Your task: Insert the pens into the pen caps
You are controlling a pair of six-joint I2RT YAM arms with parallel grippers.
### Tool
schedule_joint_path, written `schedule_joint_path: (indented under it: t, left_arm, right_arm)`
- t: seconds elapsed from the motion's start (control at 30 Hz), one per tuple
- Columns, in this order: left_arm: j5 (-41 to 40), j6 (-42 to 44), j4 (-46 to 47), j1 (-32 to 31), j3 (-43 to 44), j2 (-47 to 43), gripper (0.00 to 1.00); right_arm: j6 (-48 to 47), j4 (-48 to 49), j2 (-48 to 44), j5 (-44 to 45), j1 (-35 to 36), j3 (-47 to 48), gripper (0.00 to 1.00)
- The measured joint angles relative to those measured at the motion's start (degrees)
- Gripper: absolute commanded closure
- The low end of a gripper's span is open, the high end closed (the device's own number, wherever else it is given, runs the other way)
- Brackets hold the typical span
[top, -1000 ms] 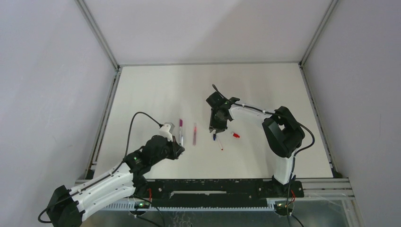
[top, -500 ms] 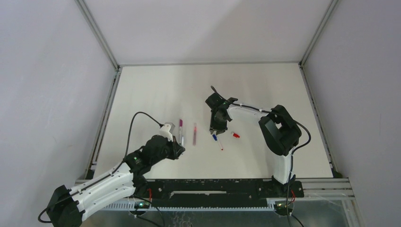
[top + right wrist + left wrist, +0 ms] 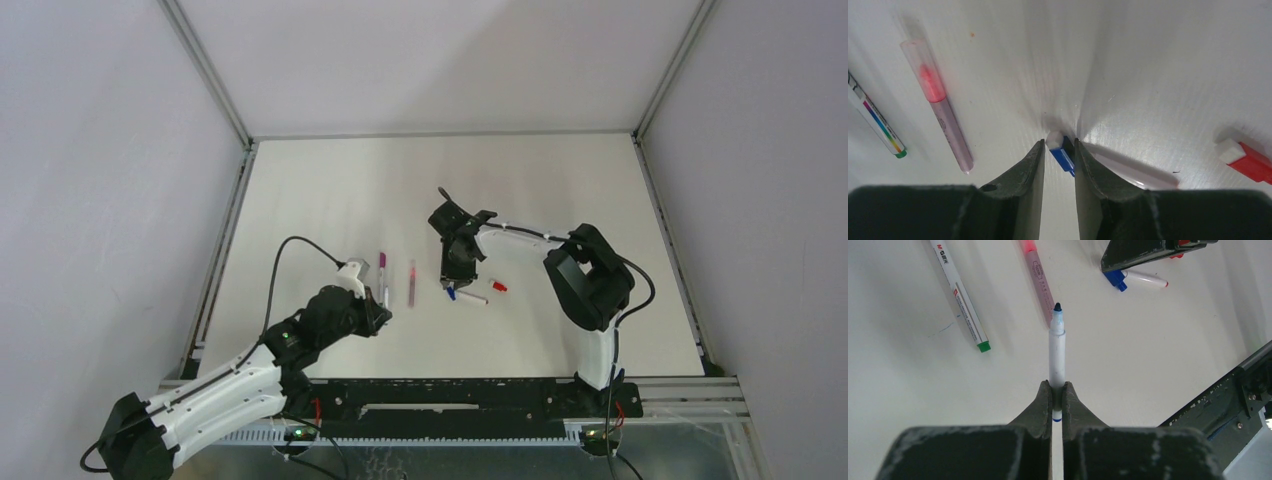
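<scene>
My left gripper [image 3: 1057, 390] is shut on a white pen with a blue tip [image 3: 1057, 347], held pointing forward above the table; it also shows in the top view [image 3: 385, 298]. My right gripper [image 3: 1059, 147] is low on the table, its jaws narrowly apart around a blue pen cap [image 3: 1062, 156] that lies slantwise between them and touches the right finger. In the top view the right gripper [image 3: 452, 283] stands over this cap [image 3: 452, 294]. A white pen with a red tip [image 3: 474, 297] lies beside the cap. A red cap [image 3: 1248, 161] lies to the right.
A pinkish-red pen [image 3: 411, 283] lies between the arms. A white pen with a magenta cap [image 3: 381, 266] lies left of it, next to my left gripper. The table's metal rim [image 3: 225, 250] runs along the left side.
My right gripper has moved left and lowered over the blue cap. The red-tipped white pen has swung from slanted to nearly level. My left arm has held still with its pen.
</scene>
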Motion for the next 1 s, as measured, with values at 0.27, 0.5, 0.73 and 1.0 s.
schedule_joint_path:
  t: [0.27, 0.5, 0.73, 1.0]
  left_arm:
    - [0.04, -0.02, 0.0, 0.0, 0.0, -0.33, 1.0]
    - [0.04, -0.42, 0.02, 0.0, 0.0, -1.18, 1.0]
    - [0.04, -0.48, 0.02, 0.0, 0.0, -1.55, 1.0]
    - [0.22, -0.44, 0.81, 0.0, 0.0, -1.53, 1.0]
  right_arm:
    - [-0.94, -0.2, 0.02, 0.68, 0.7, 0.0, 0.68]
    - [-2.45, -0.96, 0.52, 3.3, 2.4, 0.0, 0.71]
    - [-3.34, -1.11, 0.87, 4.44, 3.19, 0.33, 1.0]
    - [-4.15, 1.11, 0.98, 4.31, 3.19, 0.59, 1.0]
